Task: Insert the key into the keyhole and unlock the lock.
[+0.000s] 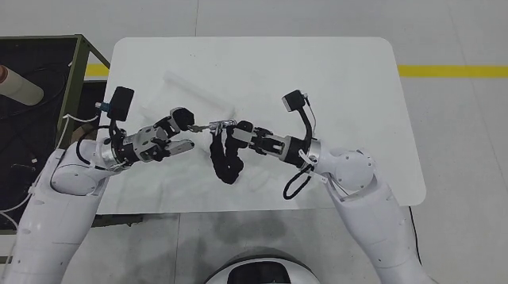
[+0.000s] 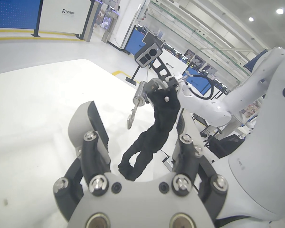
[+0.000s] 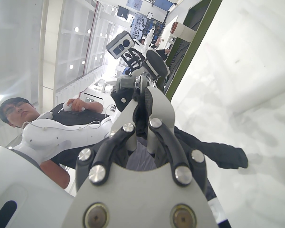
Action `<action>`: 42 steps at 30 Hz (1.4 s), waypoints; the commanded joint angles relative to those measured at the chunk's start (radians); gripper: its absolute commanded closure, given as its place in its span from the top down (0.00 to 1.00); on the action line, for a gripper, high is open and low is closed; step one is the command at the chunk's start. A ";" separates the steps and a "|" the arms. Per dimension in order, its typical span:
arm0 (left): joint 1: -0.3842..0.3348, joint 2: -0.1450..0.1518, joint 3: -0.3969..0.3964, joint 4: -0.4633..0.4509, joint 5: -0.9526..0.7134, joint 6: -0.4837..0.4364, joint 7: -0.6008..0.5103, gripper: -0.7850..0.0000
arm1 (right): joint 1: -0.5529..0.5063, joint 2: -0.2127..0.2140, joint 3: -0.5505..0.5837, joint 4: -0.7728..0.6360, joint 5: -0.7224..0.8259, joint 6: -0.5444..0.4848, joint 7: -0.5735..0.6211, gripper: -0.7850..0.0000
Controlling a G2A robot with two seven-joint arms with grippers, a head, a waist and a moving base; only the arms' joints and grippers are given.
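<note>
A cable lock in a black fabric sleeve (image 1: 225, 161) hangs over the white table (image 1: 317, 70). My right gripper (image 1: 238, 131) is shut on its upper end, held above the table. The silver lock cylinder (image 2: 140, 92) juts out from that grip. A small metal key (image 2: 131, 118) hangs from the cylinder's end face, at the keyhole. My left gripper (image 1: 188, 130) stands open just left of the key (image 1: 203, 128), one finger (image 2: 95, 119) on each side and not touching it. In the right wrist view, the right gripper (image 3: 140, 91) clamps sleeve and cylinder (image 3: 125, 81).
A green-framed cart (image 1: 79, 54) with cables stands off the table's left edge, and a pale roll (image 1: 20, 86) lies on it. A yellow floor line (image 1: 452, 71) runs past the right side. The sleeve's loop end (image 2: 130, 167) hangs above the table near the front.
</note>
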 commanded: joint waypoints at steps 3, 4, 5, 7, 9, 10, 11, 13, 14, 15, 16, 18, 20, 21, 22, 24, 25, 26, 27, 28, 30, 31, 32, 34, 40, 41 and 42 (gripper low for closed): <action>-0.002 0.004 -0.007 -0.004 -0.001 0.000 -0.030 0.78 | 0.003 0.002 -0.006 -0.005 0.006 0.006 0.011 0.00; -0.002 0.004 -0.007 -0.004 -0.001 0.000 -0.030 0.61 | 0.003 0.002 -0.006 -0.005 0.006 0.006 0.011 0.00; -0.002 0.004 -0.007 -0.004 -0.001 0.000 -0.030 0.22 | 0.003 0.002 -0.006 -0.005 0.006 0.006 0.011 0.00; -0.002 0.004 -0.007 -0.004 -0.001 0.000 -0.030 0.00 | 0.003 0.002 -0.006 -0.005 0.006 0.006 0.011 0.00; -0.002 0.004 -0.007 -0.004 -0.001 0.000 -0.030 0.00 | 0.003 0.002 -0.006 -0.005 0.006 0.006 0.011 0.00; -0.002 0.004 -0.007 -0.004 -0.001 0.000 -0.030 0.00 | 0.003 0.002 -0.006 -0.005 0.006 0.006 0.011 0.00; -0.002 0.004 -0.007 -0.004 -0.001 0.000 -0.030 0.00 | 0.003 0.002 -0.006 -0.005 0.006 0.006 0.011 0.00; 0.012 0.002 -0.002 -0.017 0.009 0.023 -0.018 0.00 | -0.008 0.003 -0.007 -0.011 0.004 0.008 -0.002 0.00; 0.015 0.002 -0.002 -0.023 0.015 0.032 -0.015 0.00 | -0.015 0.004 -0.008 -0.018 -0.001 0.009 -0.010 0.00; 0.016 0.003 -0.003 -0.025 0.021 0.034 -0.011 0.00 | -0.018 0.005 -0.008 -0.022 -0.005 0.012 -0.013 0.00; 0.017 0.003 -0.003 -0.028 0.035 0.031 -0.014 0.00 | -0.020 0.006 -0.009 -0.025 -0.006 0.014 -0.015 0.00; 0.018 0.003 0.001 -0.031 0.049 0.023 -0.011 0.00 | -0.021 0.007 -0.009 -0.028 -0.004 0.018 -0.018 0.00; 0.019 0.003 0.006 -0.033 0.051 0.012 -0.003 0.00 | -0.021 0.009 -0.010 -0.030 -0.002 0.022 -0.020 0.00; 0.018 0.003 0.007 -0.036 0.055 0.005 -0.002 0.00 | -0.020 0.010 -0.010 -0.030 0.000 0.024 -0.022 0.00; 0.016 0.003 0.006 -0.043 0.061 0.000 0.001 0.00 | -0.019 0.010 -0.010 -0.030 0.002 0.026 -0.023 0.00; 0.013 0.004 0.001 -0.068 0.097 0.000 0.005 0.00 | -0.018 0.011 -0.011 -0.031 0.007 0.033 -0.028 0.00; 0.010 0.003 -0.007 -0.088 0.133 0.000 0.010 0.00 | -0.017 0.012 -0.011 -0.031 0.009 0.037 -0.027 0.00; 0.012 0.002 -0.013 -0.107 0.175 0.000 0.021 0.00 | -0.015 0.013 -0.011 -0.032 0.011 0.041 -0.026 0.00; 0.014 0.001 -0.022 -0.133 0.226 0.000 0.041 0.00 | -0.014 0.014 -0.011 -0.034 0.013 0.045 -0.025 0.00; 0.018 -0.001 -0.032 -0.153 0.283 0.000 0.068 0.00 | -0.013 0.015 -0.010 -0.035 0.014 0.049 -0.025 0.00; 0.032 -0.006 -0.045 -0.181 0.389 0.000 0.147 0.00 | -0.010 0.016 -0.008 -0.038 0.019 0.057 -0.024 0.00; 0.039 -0.008 -0.049 -0.188 0.444 0.000 0.189 0.00 | -0.009 0.017 -0.008 -0.038 0.019 0.061 -0.024 0.00; 0.049 -0.010 -0.048 -0.195 0.494 0.000 0.228 0.00 | -0.008 0.018 -0.009 -0.038 0.022 0.066 -0.022 0.00; 0.059 -0.012 -0.052 -0.203 0.585 0.000 0.312 0.00 | -0.007 0.018 -0.009 -0.039 0.023 0.067 -0.020 0.00; 0.061 -0.012 -0.052 -0.202 0.599 0.000 0.326 0.00 | -0.007 0.018 -0.009 -0.039 0.023 0.067 -0.020 0.00; 0.061 -0.012 -0.052 -0.202 0.599 0.000 0.326 0.00 | -0.007 0.018 -0.009 -0.039 0.023 0.067 -0.020 0.00; 0.061 -0.012 -0.052 -0.202 0.599 0.000 0.326 0.00 | -0.007 0.018 -0.009 -0.039 0.023 0.067 -0.020 0.00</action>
